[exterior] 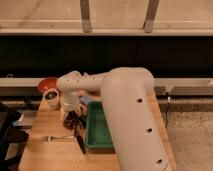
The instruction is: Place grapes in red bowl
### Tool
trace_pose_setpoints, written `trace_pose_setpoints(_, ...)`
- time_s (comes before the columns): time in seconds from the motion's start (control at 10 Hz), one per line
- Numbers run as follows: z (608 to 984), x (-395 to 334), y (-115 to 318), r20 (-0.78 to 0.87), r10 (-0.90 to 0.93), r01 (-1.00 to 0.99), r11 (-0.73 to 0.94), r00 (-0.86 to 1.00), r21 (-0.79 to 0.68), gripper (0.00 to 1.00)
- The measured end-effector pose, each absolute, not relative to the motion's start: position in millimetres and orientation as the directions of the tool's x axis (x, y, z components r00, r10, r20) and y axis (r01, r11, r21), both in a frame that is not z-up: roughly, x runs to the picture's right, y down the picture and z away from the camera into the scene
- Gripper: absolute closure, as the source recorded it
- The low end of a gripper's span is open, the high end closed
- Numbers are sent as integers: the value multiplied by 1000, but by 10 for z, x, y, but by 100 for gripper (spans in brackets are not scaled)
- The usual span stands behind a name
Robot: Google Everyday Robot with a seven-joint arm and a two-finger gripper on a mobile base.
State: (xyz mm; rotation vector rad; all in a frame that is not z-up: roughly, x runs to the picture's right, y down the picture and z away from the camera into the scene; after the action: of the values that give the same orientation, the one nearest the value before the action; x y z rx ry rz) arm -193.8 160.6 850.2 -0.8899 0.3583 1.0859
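The grapes [72, 120], a dark reddish-brown cluster, lie on the wooden table [47, 155] just left of the green tray. My gripper [69, 109] hangs from the white arm directly above the grapes and covers their top; I cannot tell whether it touches them. The red bowl [46, 84] stands at the table's far left corner, behind the white cup [51, 98], up and to the left of the gripper. Its inside is red.
A green tray [98, 129] lies right of the grapes. A fork [57, 137] and a dark knife [80, 144] lie in front of them. My bulky white arm [130, 115] hides the table's right part. A dark object [9, 125] stands left of the table.
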Motion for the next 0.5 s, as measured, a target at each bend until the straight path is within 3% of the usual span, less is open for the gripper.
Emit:
trace_pose_setpoints(0.2,8573,-2005,1637,-653,600,-872,175,463,-458,43)
trace_pose_setpoints(0.5,8655,-2144,1671,-650,591,-864,182,478,-470,71)
